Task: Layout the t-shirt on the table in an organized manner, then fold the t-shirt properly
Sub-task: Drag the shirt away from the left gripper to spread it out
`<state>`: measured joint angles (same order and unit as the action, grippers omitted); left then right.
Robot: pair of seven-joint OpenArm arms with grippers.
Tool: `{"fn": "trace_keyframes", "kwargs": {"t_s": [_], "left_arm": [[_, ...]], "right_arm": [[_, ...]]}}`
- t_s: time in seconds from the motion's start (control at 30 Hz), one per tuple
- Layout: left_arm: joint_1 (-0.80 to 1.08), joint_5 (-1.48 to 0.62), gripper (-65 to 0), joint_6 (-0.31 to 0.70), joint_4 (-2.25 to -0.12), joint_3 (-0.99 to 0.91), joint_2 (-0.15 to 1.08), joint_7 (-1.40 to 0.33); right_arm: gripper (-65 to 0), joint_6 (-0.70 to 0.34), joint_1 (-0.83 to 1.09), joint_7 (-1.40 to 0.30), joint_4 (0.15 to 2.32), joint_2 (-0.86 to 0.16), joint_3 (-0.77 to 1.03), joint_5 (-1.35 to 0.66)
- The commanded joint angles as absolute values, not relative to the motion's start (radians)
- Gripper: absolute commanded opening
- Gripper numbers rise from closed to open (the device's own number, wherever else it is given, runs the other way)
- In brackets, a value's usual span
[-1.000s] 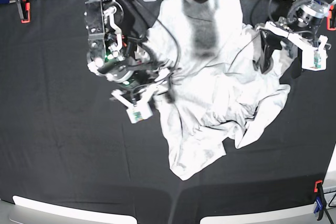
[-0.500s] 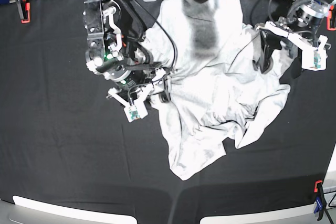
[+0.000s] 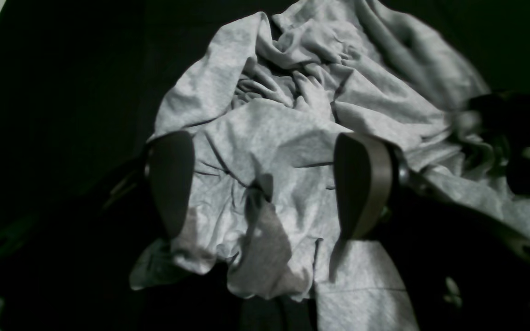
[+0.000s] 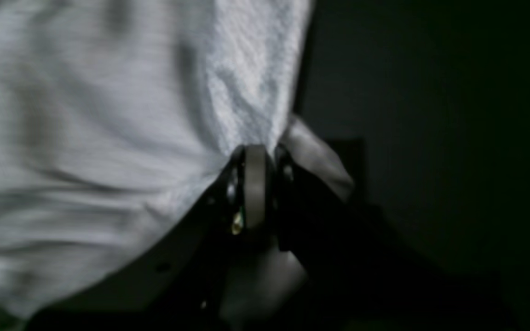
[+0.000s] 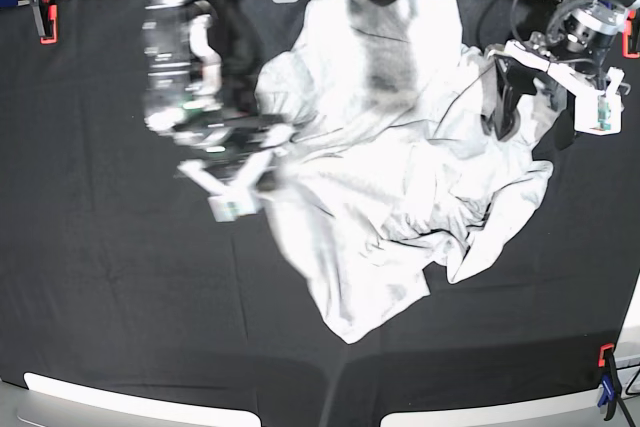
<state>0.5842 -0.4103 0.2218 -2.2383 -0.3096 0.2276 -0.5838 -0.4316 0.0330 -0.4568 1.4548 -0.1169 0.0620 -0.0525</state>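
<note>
Left wrist: left hand [image 3: 265, 184] spread wide, both pads [image 3: 170, 179] hovering over one crumpled light-grey cotton t-shirt [image 3: 292, 138]; no print readable.
Right wrist: right hand [image 4: 256, 184] clenched on a t-shirt [image 4: 108, 138] edge fold.
Base: one t-shirt [image 5: 400, 167] rumpled on the black cloth-covered table [image 5: 100, 277]; dark patch on it blurred, unclear whether print or shadow; three red clamps [image 5: 46, 17] at the edges.

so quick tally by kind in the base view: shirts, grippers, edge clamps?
T-shirt: 1
Grippers: 2, the right gripper and the left gripper
Clamps at the table edge: 3, two red, one red and blue
Total: 6
</note>
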Motion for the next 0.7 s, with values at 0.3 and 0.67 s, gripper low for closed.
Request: {"fn": "trace_keyframes", "kwargs": {"t_s": [0.3, 0.67], "left_arm": [[0.584, -0.423, -21.6, 0.228, -2.256, -0.314, 0.233, -0.561], [0.576, -0.633, -21.6, 0.289, -2.256, -0.313, 0.233, -0.606]], "right_arm": [[-65.0, -0.426, 0.017, -0.454, 1.475, -0.358, 0.410, -0.168], [-65.0, -0.426, 0.018, -0.503, 1.475, -0.494, 0.663, -0.168]]}}
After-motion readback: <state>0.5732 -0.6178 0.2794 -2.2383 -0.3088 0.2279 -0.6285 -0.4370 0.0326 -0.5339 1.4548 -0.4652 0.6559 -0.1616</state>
